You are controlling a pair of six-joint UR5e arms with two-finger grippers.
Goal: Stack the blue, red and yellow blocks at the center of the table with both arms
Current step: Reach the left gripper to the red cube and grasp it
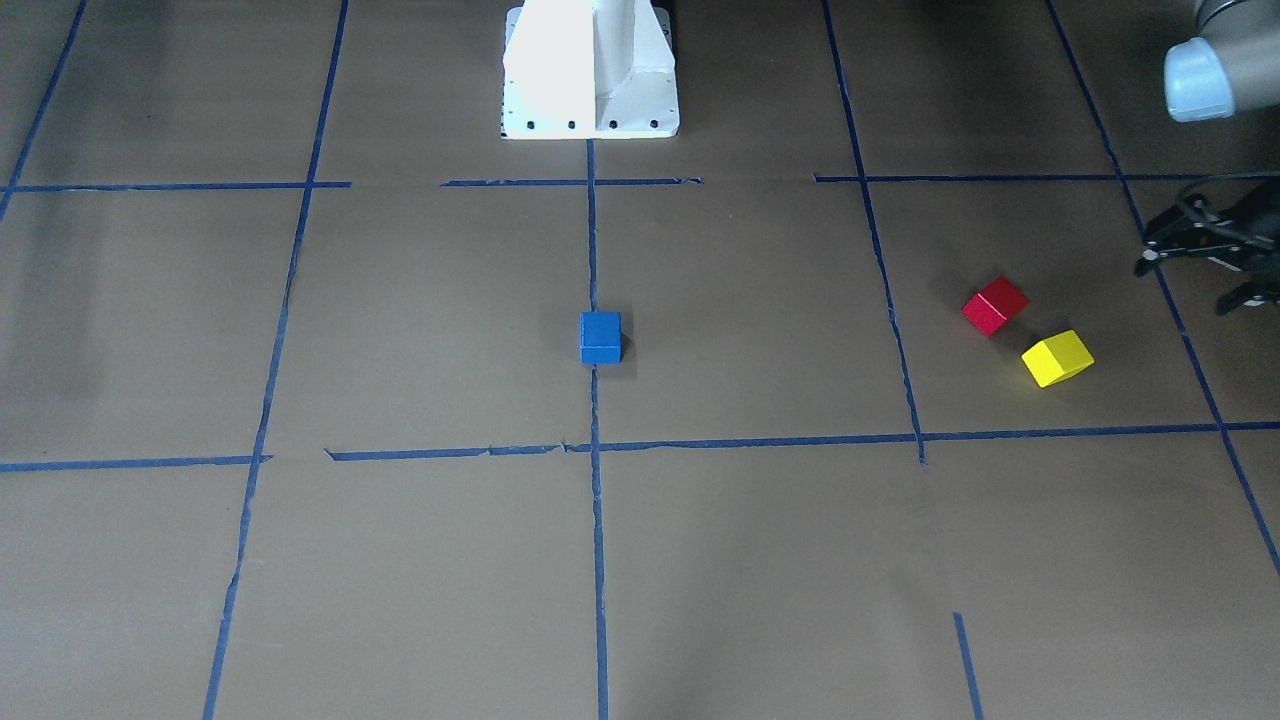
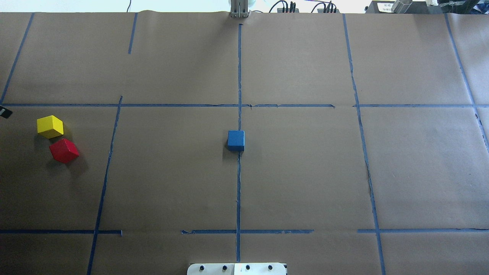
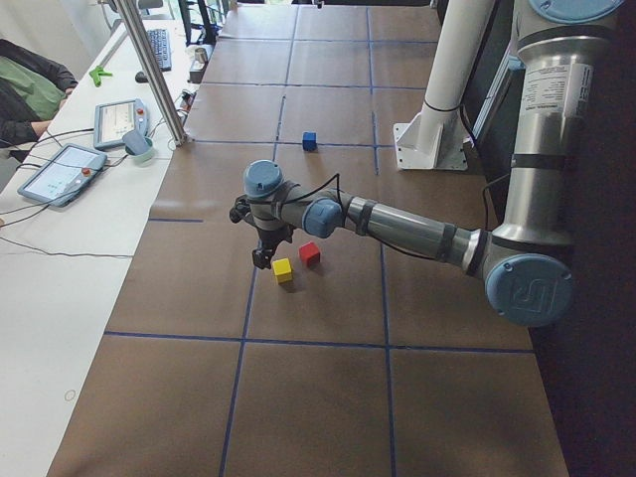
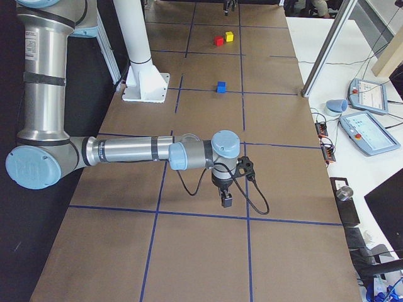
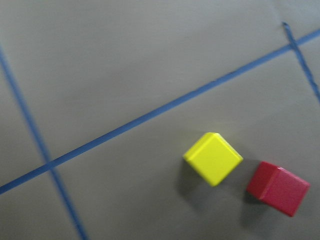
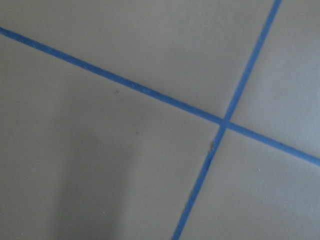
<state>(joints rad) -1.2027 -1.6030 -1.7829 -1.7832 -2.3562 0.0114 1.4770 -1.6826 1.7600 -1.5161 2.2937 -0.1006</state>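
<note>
The blue block [image 1: 600, 337] stands at the table's centre on the middle tape line, also in the overhead view [image 2: 236, 140]. The red block [image 1: 995, 306] and the yellow block [image 1: 1057, 358] lie close together, apart, on my left side [image 2: 63, 150] [image 2: 50, 126]. The left wrist view shows both, yellow [image 5: 213, 158] and red [image 5: 277, 187]. My left gripper [image 1: 1185, 283] hovers just beyond them toward the table's end, fingers apart and empty [image 3: 262, 256]. My right gripper [image 4: 225, 198] hangs over bare paper far on my right, empty; I cannot tell whether it is open or closed.
Blue tape lines [image 2: 238, 191] split the brown paper table into squares. The white robot pedestal [image 1: 590, 70] stands at the robot's edge. Operators' desks with tablets [image 3: 60, 169] [image 4: 365, 94] and a metal post [image 3: 149, 70] line the far side.
</note>
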